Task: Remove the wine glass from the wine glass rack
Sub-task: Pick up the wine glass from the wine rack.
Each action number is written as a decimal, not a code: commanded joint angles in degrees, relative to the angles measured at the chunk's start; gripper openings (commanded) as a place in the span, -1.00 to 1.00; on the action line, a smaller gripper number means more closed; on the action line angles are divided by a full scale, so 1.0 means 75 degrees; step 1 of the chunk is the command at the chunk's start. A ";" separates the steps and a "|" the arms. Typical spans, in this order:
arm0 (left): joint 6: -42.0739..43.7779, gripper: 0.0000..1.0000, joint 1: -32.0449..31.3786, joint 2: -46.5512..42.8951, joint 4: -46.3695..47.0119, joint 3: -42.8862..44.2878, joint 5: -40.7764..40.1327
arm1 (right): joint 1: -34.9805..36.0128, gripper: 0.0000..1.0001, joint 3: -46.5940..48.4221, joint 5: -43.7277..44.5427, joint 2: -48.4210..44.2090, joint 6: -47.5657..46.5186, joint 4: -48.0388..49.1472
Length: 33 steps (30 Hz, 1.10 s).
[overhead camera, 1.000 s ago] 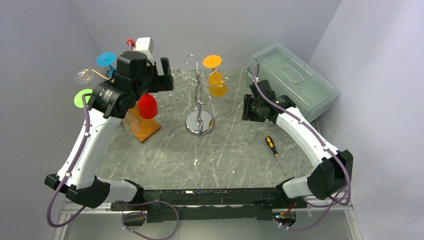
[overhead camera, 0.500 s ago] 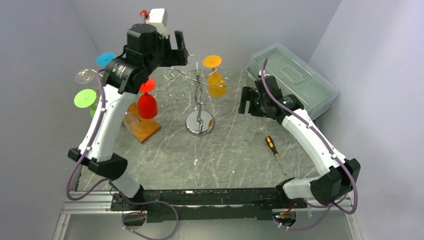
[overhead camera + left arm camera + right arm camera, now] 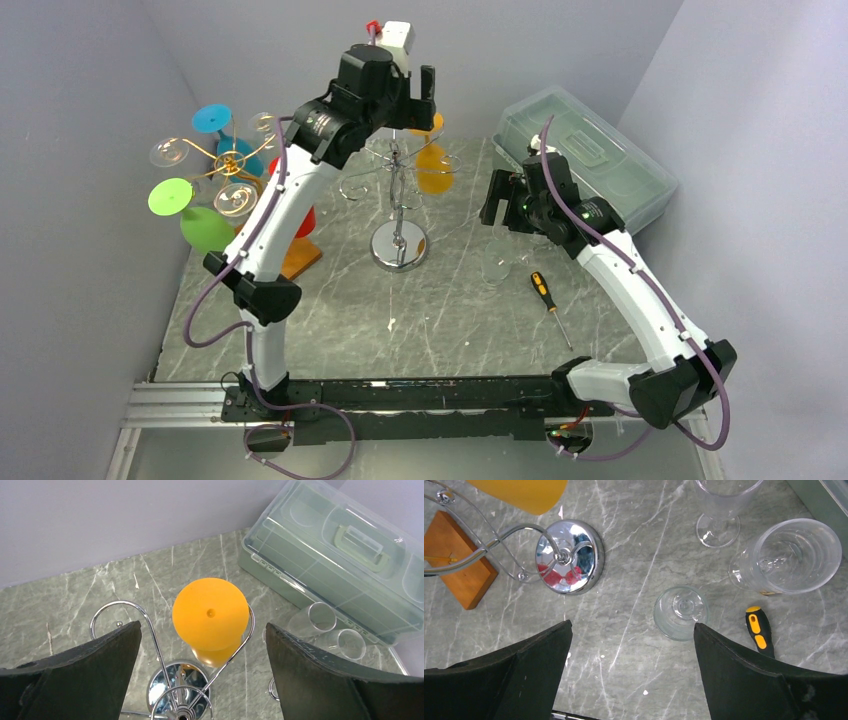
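Right gripper: jaws spread wide, only grey marbled table showing between them. Clear wine glass stands upside down by the right finger's tip, gripped by neither finger. Yellow-and-black screwdriver lies just right of it. Farther right, a clear tumbler, mouth toward the camera. A stemmed clear glass is beside it, to the left. Left side: rack with a round chrome base, its wire arms curling left. Orange glass at far edge. Wooden block at far left.
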 commanded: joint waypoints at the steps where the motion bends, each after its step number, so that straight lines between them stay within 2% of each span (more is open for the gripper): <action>1: 0.0087 0.99 -0.0018 0.0185 0.0317 0.0367 -0.0109 | -0.0033 0.88 -0.0083 0.0045 -0.0243 0.0098 0.0296; 9: -0.0137 0.99 -0.0018 0.0582 0.0232 0.0496 0.0262 | -0.0033 0.89 -0.0321 0.0022 -0.0455 0.0168 0.0378; 33: -0.0478 0.99 -0.0018 0.1081 0.0174 0.0607 0.0438 | -0.0033 0.89 -0.0665 0.0112 -0.0780 0.0181 0.0440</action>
